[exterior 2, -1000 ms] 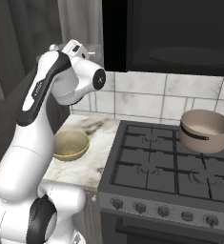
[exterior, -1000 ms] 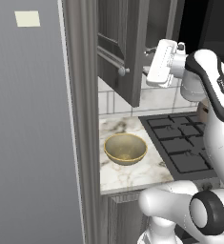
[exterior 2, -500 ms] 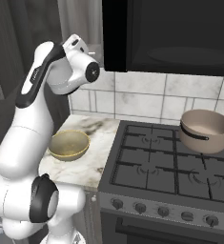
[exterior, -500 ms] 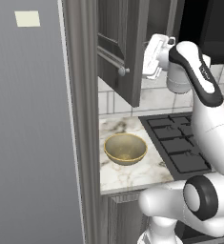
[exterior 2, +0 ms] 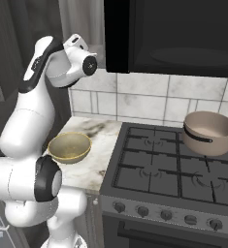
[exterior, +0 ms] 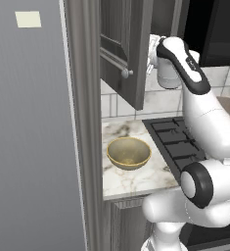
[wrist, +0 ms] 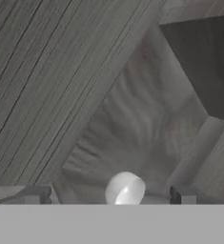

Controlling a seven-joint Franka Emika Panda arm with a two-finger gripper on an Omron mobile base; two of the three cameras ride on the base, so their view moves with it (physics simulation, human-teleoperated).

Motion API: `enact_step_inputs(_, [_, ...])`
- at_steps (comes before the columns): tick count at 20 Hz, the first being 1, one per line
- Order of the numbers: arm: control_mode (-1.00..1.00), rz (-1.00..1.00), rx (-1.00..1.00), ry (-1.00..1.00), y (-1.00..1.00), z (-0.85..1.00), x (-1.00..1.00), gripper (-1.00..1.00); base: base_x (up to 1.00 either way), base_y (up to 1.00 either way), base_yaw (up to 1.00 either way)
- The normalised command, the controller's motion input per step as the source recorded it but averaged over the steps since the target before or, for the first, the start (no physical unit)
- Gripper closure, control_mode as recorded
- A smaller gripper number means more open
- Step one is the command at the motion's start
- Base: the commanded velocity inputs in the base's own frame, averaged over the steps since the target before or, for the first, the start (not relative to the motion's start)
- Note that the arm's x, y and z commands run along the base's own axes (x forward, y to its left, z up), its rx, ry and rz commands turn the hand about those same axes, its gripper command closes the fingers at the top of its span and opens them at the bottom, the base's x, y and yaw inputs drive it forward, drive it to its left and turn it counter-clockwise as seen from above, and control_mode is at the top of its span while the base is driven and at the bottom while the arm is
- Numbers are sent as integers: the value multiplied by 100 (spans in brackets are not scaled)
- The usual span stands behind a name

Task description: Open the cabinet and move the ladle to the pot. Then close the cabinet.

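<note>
- The cabinet [exterior: 124, 46] door stood ajar, the ladle's round bowl [wrist: 125, 188] lying between the two spread jaws, untouched as far as could be seen.
- The gripper [wrist: 111, 195] sat raised against the door.
- The pot [exterior 2: 209, 132] rested on the stove [exterior 2: 171, 164], well below and away from the jaws.
- A yellow bowl [exterior: 129, 153] sat on the table [exterior: 136, 175] beneath.

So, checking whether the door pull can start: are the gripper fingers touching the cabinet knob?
Apart. The hand view shows the ladle, not the knob, between the open gripper's fingertips, with gaps either side.
</note>
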Motion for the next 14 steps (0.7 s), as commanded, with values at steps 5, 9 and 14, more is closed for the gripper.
enact_step_inputs(5, [-100, 0, 0, 11, 21, 0, 36, -100, 0, 0, 0])
enact_step_inputs(9, [-100, 0, 0, 8, 19, 0, 31, -100, 0, 0, 0])
enact_step_inputs(14, [-100, 0, 0, 5, 11, -3, 28, -100, 0, 0, 0])
